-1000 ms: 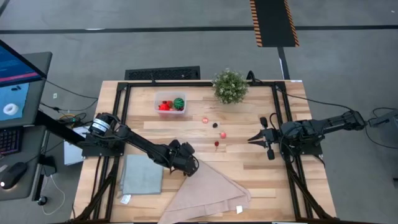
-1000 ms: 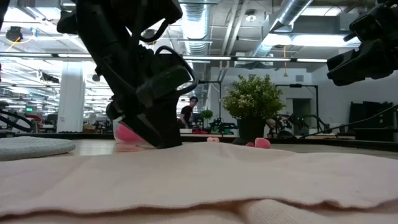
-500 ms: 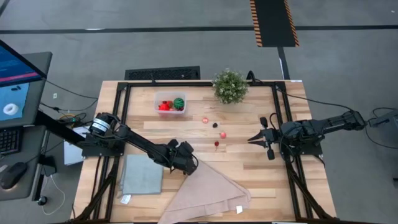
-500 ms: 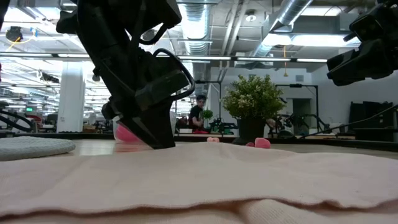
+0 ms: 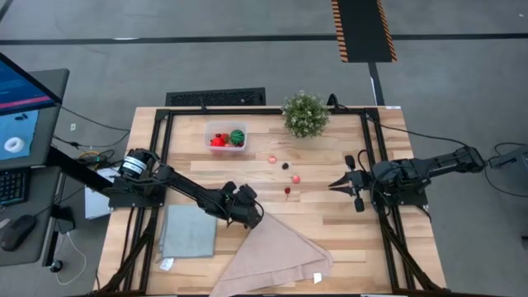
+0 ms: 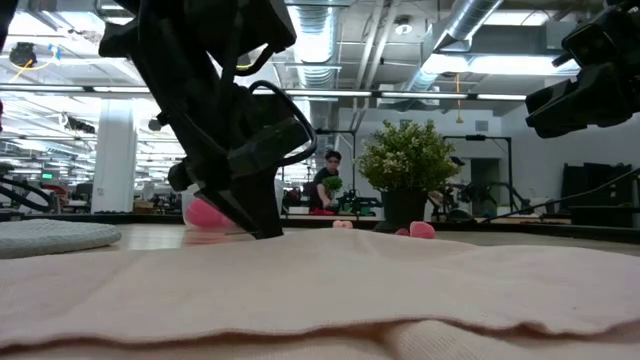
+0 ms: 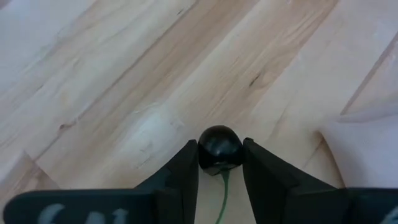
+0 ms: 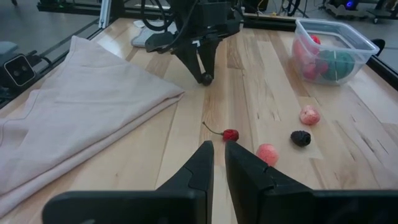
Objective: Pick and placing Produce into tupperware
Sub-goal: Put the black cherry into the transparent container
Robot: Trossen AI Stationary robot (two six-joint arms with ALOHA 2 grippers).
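My left gripper (image 5: 252, 216) stands by the far corner of the pink-beige cloth (image 5: 276, 252), slanting down, shut on a small dark round fruit with a green stem (image 7: 219, 148); the right wrist view shows the same fruit (image 8: 205, 78) at its tip. The clear tupperware (image 5: 225, 136) sits at the far left with red and green produce inside. A few loose pieces lie mid-table: a pink one (image 5: 272, 159), a dark one (image 5: 285, 165), a pink-red one (image 5: 295, 178) and a red cherry (image 5: 287, 191). My right gripper (image 5: 334, 183) waits at the right, slightly open, with nothing between its fingers. My left gripper pinches the dark fruit's round body (image 7: 205, 149) between its two fingertips (image 7: 186, 163), one on each side. The fingers slant down from the table's left. The green stem (image 7: 222, 193) runs back between the fingers. The fruit is down at the tabletop; whether it rests there I cannot tell.
A potted plant (image 5: 304, 114) stands at the far edge, right of the tupperware. A grey-blue cloth (image 5: 188, 231) lies flat at the near left, beside the pink-beige cloth. Black frame rails (image 5: 157, 157) run along the table's sides. Bare wood lies between the loose pieces and the tupperware.
In the low view my left gripper's fingers have drawn together down at the table beside the cloth's corner. The arm has kept its place. My right arm has stayed still.
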